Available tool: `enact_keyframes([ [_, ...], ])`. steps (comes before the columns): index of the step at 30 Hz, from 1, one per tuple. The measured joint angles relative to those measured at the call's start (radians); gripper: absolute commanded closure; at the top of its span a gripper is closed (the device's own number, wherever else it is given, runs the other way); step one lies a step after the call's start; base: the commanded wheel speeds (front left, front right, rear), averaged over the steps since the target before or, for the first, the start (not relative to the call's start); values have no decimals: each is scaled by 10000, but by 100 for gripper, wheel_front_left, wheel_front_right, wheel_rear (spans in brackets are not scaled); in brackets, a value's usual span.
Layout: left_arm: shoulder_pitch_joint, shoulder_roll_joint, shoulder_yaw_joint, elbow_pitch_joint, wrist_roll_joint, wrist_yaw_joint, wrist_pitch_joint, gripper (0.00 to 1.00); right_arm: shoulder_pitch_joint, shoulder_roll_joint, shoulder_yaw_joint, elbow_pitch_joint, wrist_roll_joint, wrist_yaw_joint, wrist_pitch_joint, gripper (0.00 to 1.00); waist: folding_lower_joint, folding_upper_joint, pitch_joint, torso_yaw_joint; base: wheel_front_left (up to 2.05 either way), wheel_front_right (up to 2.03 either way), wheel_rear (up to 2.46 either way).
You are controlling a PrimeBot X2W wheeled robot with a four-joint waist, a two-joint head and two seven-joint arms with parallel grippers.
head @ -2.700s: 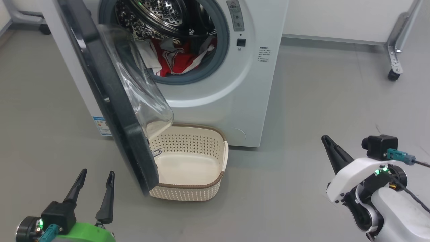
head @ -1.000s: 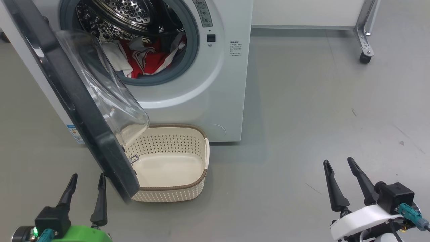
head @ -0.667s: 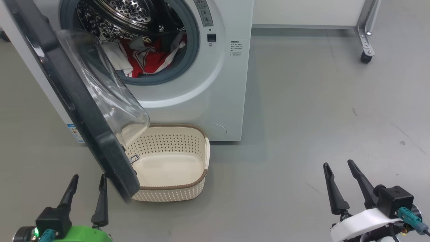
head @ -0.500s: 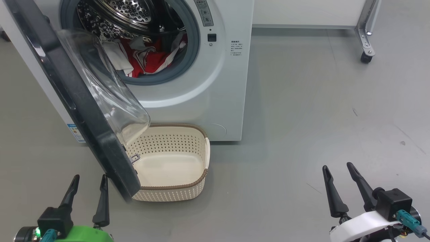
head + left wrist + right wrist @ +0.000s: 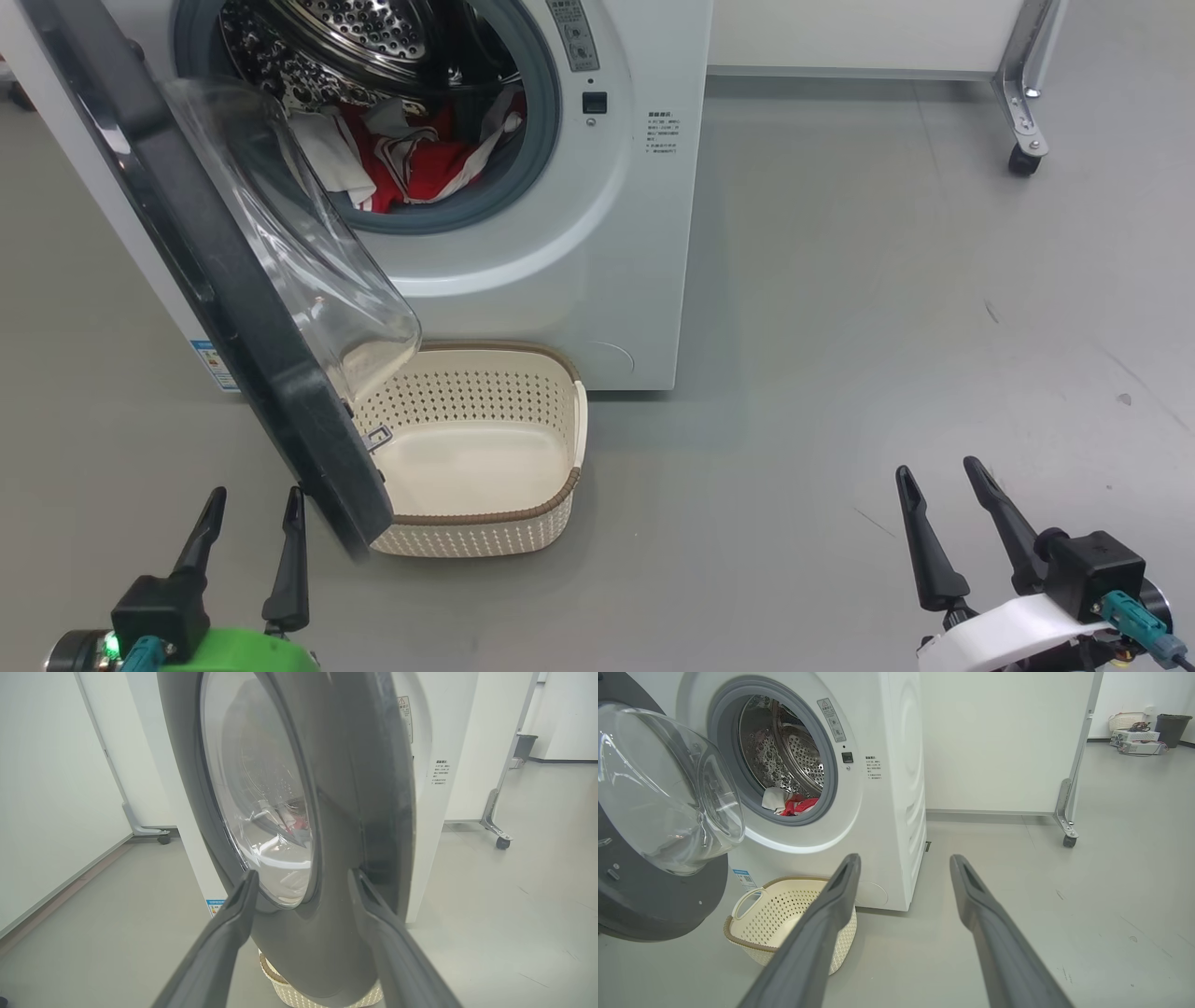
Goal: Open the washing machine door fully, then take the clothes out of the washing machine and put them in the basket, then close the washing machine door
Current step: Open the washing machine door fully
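Washing machine door point(image 5: 213, 280) half-open, bowl point(image 5: 313, 261) toward basket point(image 5: 471, 539); left hand point(image 5: 259, 495), right hand point(image 5: 936, 469) wide-open, empty.

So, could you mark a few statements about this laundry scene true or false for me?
1. The basket is empty. True.
2. The clothes lie in the basket. False: they are inside the washing machine.
3. The washing machine door stands open. True.
4. The left tool is clamped on the door. False: it is open and holds nothing.
5. The right tool is open. True.
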Motion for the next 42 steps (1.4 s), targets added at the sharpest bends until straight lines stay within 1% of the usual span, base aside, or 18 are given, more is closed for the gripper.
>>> enact_keyframes([
  [7,0,-6,13,21,0,0,0,0,51,82,-161,-10,-127,86,0,0,0,0,13,34,0,0,0],
  [8,0,-4,-8,56,0,0,0,30,52,111,-184,-10,-142,90,0,0,0,0,15,43,0,0,0],
  [9,1,-4,-19,82,0,0,0,72,52,127,-184,-15,-165,128,0,0,0,0,16,46,0,0,0],
  [10,1,-4,-35,102,0,0,0,100,52,136,-188,-23,-211,173,0,0,0,0,18,50,0,0,0],
  [20,1,12,-150,123,0,0,0,100,69,278,-291,-52,-372,263,0,0,0,0,40,118,0,0,0],
  [23,1,15,-94,121,-13,0,0,100,92,303,-320,-54,-431,343,0,0,0,0,43,148,0,0,0],
  [28,0,92,48,38,-13,0,0,100,97,382,-395,-54,-525,380,0,0,0,0,50,190,0,0,0],
  [35,-174,165,537,-621,-88,0,0,100,108,516,-466,-52,-652,464,0,0,0,0,79,249,0,0,0],
  [42,-825,238,988,-1444,-278,0,0,100,152,627,-541,-46,-752,535,0,0,0,0,112,293,0,0,0],
])
